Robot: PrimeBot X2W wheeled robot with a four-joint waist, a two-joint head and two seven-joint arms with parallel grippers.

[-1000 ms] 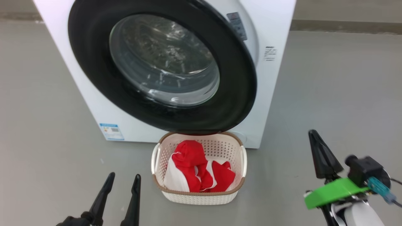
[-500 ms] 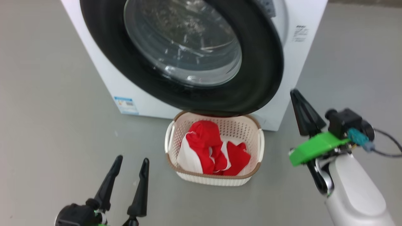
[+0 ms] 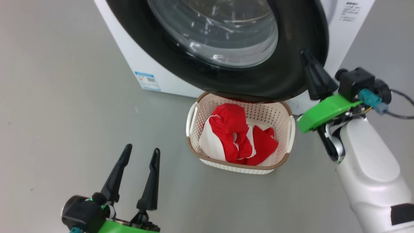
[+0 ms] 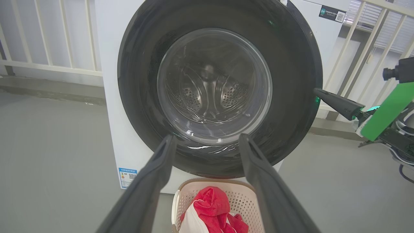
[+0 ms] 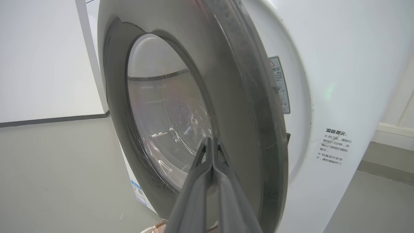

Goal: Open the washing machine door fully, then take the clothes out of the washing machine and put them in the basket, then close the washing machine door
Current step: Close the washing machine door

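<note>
The head camera has swung since a second ago, so the washing machine [image 4: 126,155] and grey floor [image 3: 64,113] sit differently in that view. That shift is not the things moving. What has really changed is the right gripper [image 3: 305,55]. It has moved across to the right edge of the washing machine door [image 3: 258,81], its jaws pressed together on nothing. The red and white clothes [image 3: 233,129] lie in the basket on the floor below the door, so unloading looks finished and shutting the door is probably the step in hand. The left gripper [image 3: 142,150] points level, well above the floor, well left of the basket, its jaws wide and empty.

The right wrist view looks along the door's edge and shows a gap between it and the machine's front, with a warning label [image 5: 279,84] showing behind the rim: the door is not latched. The left wrist view faces the door squarely and hides that gap. Through the glass it shows the steel drum [image 4: 210,94], with no clothes to be seen in the part it shows.
</note>
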